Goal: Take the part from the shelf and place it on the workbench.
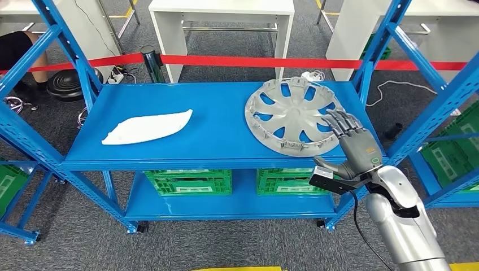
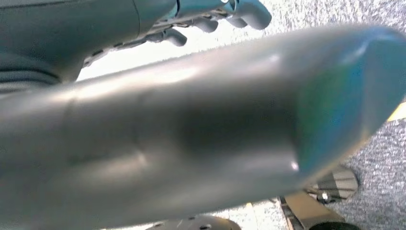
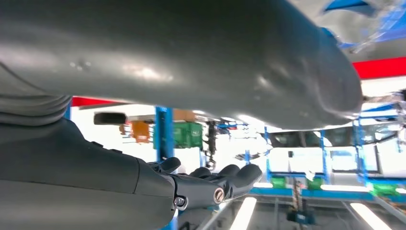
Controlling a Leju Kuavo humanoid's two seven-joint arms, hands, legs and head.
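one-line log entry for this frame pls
phase: reach | right hand: fingers apart, over near edge of grey wheel cover, grip not confirmed | left hand: holds nothing | white panel: untouched on blue shelf

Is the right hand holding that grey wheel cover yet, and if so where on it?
Nothing is held yet. The right hand is open, its fingers lying over the near right rim of the wheel cover, not closed on it.

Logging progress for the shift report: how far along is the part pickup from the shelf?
Early. Nothing is done: the grey wheel cover and the white panel both lie on the blue shelf. In hand: the right hand reaches over the cover's near edge, fingers spread, no grip visible. Left: grasping, lifting and placing on the workbench.
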